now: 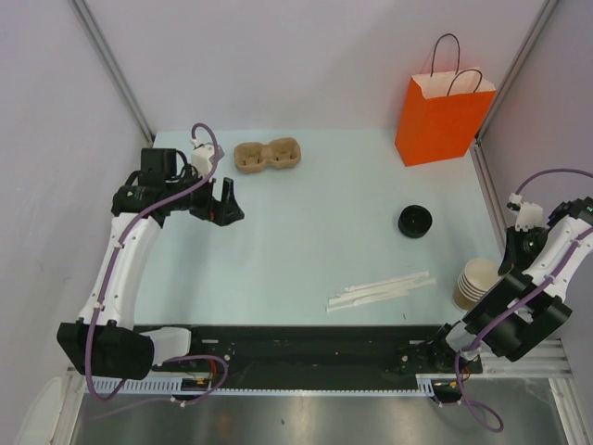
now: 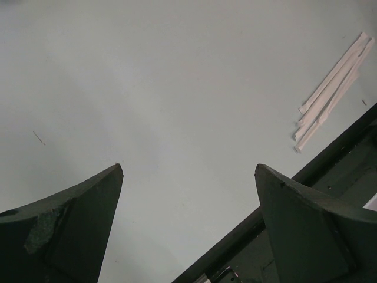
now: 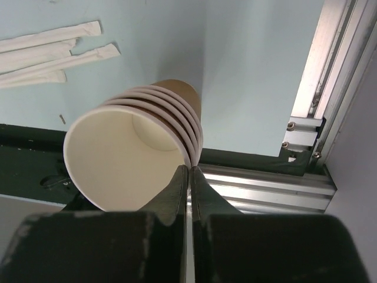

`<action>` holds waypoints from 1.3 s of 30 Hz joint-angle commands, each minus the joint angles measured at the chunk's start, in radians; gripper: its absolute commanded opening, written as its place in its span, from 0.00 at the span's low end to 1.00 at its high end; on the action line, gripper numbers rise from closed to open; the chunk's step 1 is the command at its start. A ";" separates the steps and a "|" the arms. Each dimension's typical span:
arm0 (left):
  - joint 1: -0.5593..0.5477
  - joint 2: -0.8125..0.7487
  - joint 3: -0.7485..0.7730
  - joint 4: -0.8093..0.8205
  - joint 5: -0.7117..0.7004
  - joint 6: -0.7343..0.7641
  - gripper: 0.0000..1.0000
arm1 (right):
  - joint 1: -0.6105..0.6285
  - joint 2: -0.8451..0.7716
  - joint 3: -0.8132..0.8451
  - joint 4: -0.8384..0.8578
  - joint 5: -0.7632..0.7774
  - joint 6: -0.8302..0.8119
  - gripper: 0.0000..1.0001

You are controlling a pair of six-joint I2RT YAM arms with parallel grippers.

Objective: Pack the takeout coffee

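tan cup stack [image 3: 118, 159] 1, black lid [image 1: 415, 221] 1, left end effector [image 2: 188, 168] splayed, empty, right end effector [image 3: 189, 171] closed

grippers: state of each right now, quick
left gripper: open, empty
right gripper: shut at the rim of the cup stack; whether it grips cannot be told

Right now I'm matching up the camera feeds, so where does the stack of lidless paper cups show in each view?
Top external: stack of lidless paper cups at the right edge of the table, near the front.
Left wrist: not in it.
Right wrist: centre, mouth toward the camera, right gripper shut at its rim.
Shared landmark: white paper-wrapped sticks, left of the stack; upper right in the left wrist view.
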 commanded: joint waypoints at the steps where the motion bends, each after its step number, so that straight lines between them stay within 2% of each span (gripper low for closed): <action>1: -0.005 0.002 0.043 0.003 0.033 0.014 0.99 | -0.004 -0.031 0.000 -0.047 -0.010 -0.024 0.00; 17: -0.008 0.030 0.054 -0.004 0.047 0.020 1.00 | -0.052 -0.120 0.060 -0.168 -0.145 -0.079 0.00; 23: -0.013 0.037 0.058 -0.005 0.050 0.022 1.00 | -0.096 -0.135 0.107 -0.168 -0.194 -0.086 0.00; 39: -0.021 0.071 0.064 -0.005 0.055 0.027 1.00 | -0.096 -0.244 0.216 -0.167 -0.254 -0.036 0.00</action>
